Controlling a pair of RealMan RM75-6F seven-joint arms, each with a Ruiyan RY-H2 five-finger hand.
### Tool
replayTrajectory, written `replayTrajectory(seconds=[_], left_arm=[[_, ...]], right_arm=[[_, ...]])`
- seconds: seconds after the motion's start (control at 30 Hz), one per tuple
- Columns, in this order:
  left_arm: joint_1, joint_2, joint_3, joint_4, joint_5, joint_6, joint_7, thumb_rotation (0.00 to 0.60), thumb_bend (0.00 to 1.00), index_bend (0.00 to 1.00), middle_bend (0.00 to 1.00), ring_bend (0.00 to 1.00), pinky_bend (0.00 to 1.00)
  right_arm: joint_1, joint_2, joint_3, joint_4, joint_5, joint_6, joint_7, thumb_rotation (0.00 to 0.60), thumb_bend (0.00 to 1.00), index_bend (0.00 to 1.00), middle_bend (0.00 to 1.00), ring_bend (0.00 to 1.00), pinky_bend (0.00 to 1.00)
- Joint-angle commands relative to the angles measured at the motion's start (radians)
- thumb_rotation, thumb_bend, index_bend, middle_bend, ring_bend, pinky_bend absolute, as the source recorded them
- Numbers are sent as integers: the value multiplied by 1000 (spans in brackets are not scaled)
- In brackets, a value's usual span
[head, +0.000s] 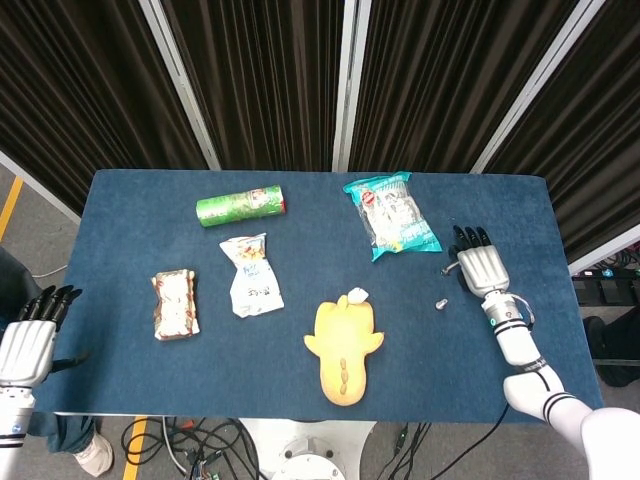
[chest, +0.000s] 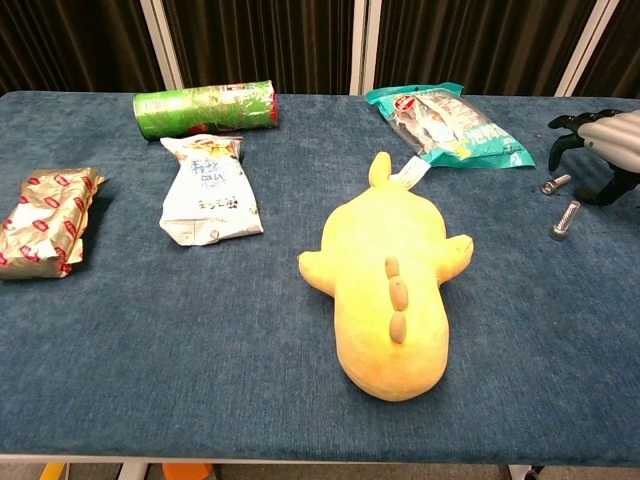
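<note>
My right hand (head: 480, 268) (chest: 605, 140) hovers open, fingers spread, over the right side of the blue table (head: 120, 220). It holds nothing. Two small metal bolts lie by it: one bolt (head: 449, 267) (chest: 555, 183) just beside its fingers, the other bolt (head: 438, 303) (chest: 565, 220) a little nearer the front edge. My left hand (head: 28, 345) hangs open off the table's left edge, near nothing; the chest view does not show it.
A yellow plush toy (head: 344, 350) (chest: 392, 290) lies front centre. A teal snack bag (head: 392, 214) sits at back right and a green can (head: 241, 207) lies at back left. A white pouch (head: 250, 275) and a gold-and-red pack (head: 175, 304) lie on the left.
</note>
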Motion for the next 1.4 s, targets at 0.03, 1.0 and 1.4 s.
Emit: replayTrajectory(seconds=[0.03,1.0,1.4], left_arm=[[0,-1,1,2,2,-1,-5,600,0,143,119,51,171],[-4,-4,1,8,1,-6,-3,600,0,143,119,51,171],[-2,-4,2,13,0,-6,-9,600,0,143,119,51,171]], right_arm=[[4,-8,-3,11,-2,-8,10,600,337,365,36,0,0],[-16,-24,-11,40,-18,34,48,600,352,559,53,0,0],[-17,-29,-10,42,-17,33,39,600,356,583,56,0,0]])
